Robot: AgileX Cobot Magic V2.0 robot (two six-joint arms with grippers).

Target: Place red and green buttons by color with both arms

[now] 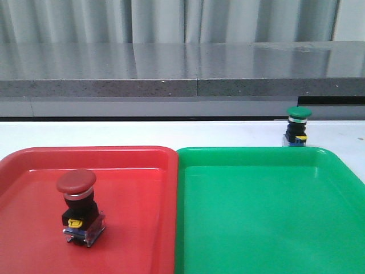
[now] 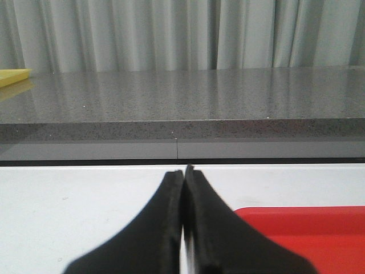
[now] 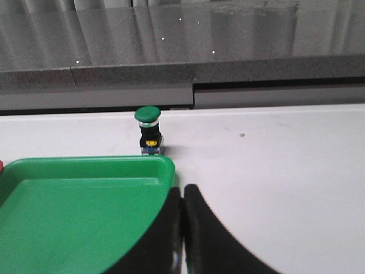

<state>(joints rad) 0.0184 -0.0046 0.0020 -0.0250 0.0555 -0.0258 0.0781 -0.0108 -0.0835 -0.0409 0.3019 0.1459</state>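
The red button (image 1: pixel 78 206) already stands in the red tray (image 1: pixel 142 171), while the green button (image 1: pixel 297 126) waits on the bench (image 1: pixel 114 134) just beyond the green tray's (image 1: pixel 256 217) far right corner, both grippers' jaws pressed together and empty, left gripper (image 2: pixel 183 177) and right gripper (image 3: pixel 182 194).

Low front view, wrist views facing the grey ledge (image 1: pixel 182 80)

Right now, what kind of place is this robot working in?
Probably a lab or test bench, not a home: a plain white table, a grey speckled counter with curtains behind, plus a red tray and a green tray for sorting.
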